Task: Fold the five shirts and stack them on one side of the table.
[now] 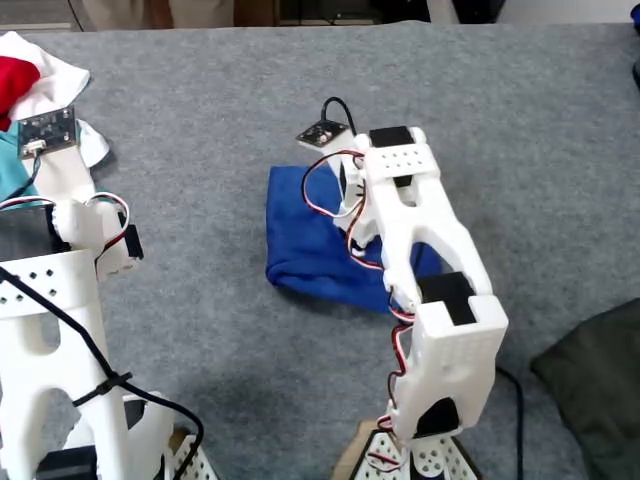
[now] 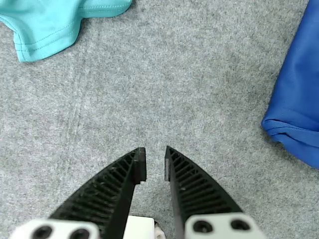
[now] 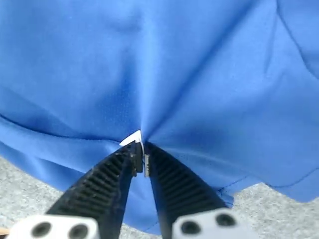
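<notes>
A blue shirt [image 1: 308,245] lies bunched in the middle of the grey table [image 1: 200,330]. The right arm [image 1: 405,195] stands over it. In the right wrist view my right gripper [image 3: 140,153] is shut on a pinched ridge of the blue shirt [image 3: 199,74], and creases fan out from the pinch. My left gripper [image 2: 155,162] hovers over bare table with a narrow gap between its fingers and nothing in them. The blue shirt's folded edge [image 2: 299,99] lies off to one side of it, and a teal shirt [image 2: 45,25] lies farther ahead.
A pile of white [image 1: 50,70], red [image 1: 15,80] and teal [image 1: 10,170] shirts sits at the far left corner, partly behind the left arm [image 1: 50,300]. A dark shirt [image 1: 595,375] lies at the near right edge. Cables trail beside both arm bases.
</notes>
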You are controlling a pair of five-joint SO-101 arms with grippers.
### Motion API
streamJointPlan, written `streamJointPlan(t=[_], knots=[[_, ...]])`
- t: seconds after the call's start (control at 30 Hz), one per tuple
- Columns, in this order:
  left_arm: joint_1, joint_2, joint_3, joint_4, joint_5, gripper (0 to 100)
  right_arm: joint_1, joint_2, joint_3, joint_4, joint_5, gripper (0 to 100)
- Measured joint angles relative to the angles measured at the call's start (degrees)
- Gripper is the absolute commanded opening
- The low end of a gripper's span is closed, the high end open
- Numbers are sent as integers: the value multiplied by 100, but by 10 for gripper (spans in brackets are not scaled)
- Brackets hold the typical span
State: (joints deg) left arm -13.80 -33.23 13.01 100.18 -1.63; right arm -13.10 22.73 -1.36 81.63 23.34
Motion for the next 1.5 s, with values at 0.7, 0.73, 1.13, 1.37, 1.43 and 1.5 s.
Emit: streamJointPlan(t=[0.7, 0.73, 1.13, 1.37, 1.43, 1.5], knots=[[0, 0, 0, 0, 0, 82, 123, 0, -334, 607, 79, 9], [0, 0, 0, 0, 0, 82, 167, 0, -457, 703, 79, 9], [0, 0, 0, 0, 0, 82, 352, 0, -1178, 1591, 466, 9], [0, 0, 0, 0, 0, 82, 352, -193, -1178, 1785, 897, 13], [0, 0, 0, 0, 0, 83, 352, -475, -1178, 1793, 985, 34], [0, 0, 0, 0, 0, 83, 352, -686, -1178, 1829, 1011, 80]])
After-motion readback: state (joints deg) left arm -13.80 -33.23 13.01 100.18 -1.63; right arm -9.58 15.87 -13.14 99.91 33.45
